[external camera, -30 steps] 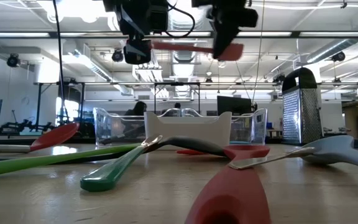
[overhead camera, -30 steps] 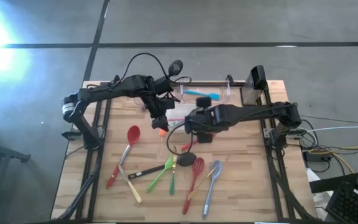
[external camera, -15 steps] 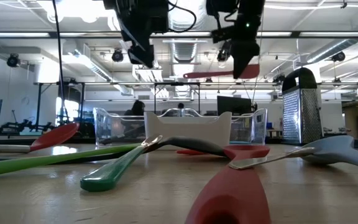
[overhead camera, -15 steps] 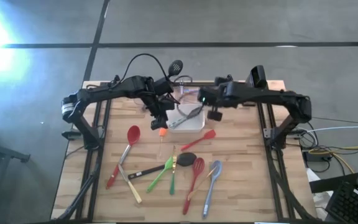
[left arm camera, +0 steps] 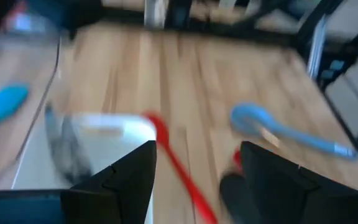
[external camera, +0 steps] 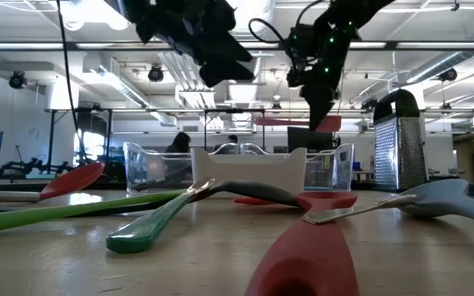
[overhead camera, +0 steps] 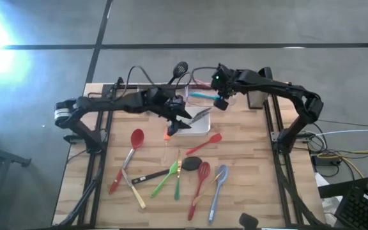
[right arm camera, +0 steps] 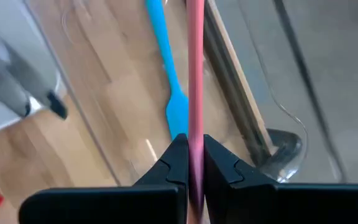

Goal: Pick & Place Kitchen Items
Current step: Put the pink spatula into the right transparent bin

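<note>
Since a second ago the right arm has swung from the middle of the desk point(overhead camera: 248, 153) back to the far edge, carrying a pink utensil point(right arm camera: 195, 74), while the left arm has stretched further over the white dish point(overhead camera: 200, 126).

The right pincer point(overhead camera: 222, 100) is clenched on the pink utensil's handle and hovers above the clear bin point(overhead camera: 230, 96), where a blue spatula point(right arm camera: 168, 68) already lies. Holding the handle lengthwise along the bin probably lets it drop in beside the spatula without catching the wall.

The left pincer point(overhead camera: 179, 115) hangs with fingers spread and nothing between them, over the dish edge, seemingly lined up for the red spatula point(left arm camera: 178, 168) just beside the dish. The other utensils lie scattered on the near half of the desk.
</note>
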You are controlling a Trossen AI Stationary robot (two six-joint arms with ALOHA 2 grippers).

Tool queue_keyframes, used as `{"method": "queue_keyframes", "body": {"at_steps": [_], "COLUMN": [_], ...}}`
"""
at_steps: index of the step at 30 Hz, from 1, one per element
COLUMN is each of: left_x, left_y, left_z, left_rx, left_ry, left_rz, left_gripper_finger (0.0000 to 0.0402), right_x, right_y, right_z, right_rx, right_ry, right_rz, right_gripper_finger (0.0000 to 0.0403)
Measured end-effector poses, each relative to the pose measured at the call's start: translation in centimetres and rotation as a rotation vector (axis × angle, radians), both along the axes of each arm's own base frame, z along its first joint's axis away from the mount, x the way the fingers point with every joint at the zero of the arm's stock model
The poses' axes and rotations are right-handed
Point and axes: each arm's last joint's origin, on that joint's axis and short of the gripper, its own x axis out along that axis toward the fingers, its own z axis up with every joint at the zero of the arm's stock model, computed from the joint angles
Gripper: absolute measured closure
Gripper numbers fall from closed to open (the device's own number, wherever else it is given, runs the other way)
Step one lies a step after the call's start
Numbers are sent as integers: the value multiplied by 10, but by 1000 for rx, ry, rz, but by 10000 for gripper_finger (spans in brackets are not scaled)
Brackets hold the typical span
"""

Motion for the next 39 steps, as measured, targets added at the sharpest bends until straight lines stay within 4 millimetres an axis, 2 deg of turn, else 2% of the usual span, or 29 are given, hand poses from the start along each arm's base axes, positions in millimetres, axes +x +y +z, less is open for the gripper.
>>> {"method": "queue_keyframes", "body": {"at_steps": [3, 7, 12, 16, 21, 28, 33, 39], "left_x": [0, -3, -13, -28, -58, -94, -108, -115], "left_y": [-7, -18, -35, -50, -61, -66, -67, -67], "left_z": [-12, -26, -37, -34, -17, -18, -22, -20], "left_rx": [3, 68, 187, 251, 282, 282, 269, 267], "left_ry": [-103, -179, -198, -243, -392, -527, -565, -593], "left_rz": [2, 22, 71, 85, 93, 105, 115, 119], "left_gripper_finger": [165, 165, 165, 165, 165, 165, 165, 165], "right_x": [-1, 2, 8, 12, 16, 21, 23, 25], "right_y": [-10, -15, -19, -22, -27, -36, -42, -49], "right_z": [-5, -11, -25, -35, -50, -67, -77, -90], "right_rx": [8, 7, 31, 40, 66, 75, 84, 92], "right_ry": [-10, -3, 29, 55, 80, 88, 91, 112], "right_rz": [-18, -3, 9, 28, 37, 42, 44, 49], "right_gripper_finger": [392, 392, 392, 392, 392, 392, 392, 392]}}
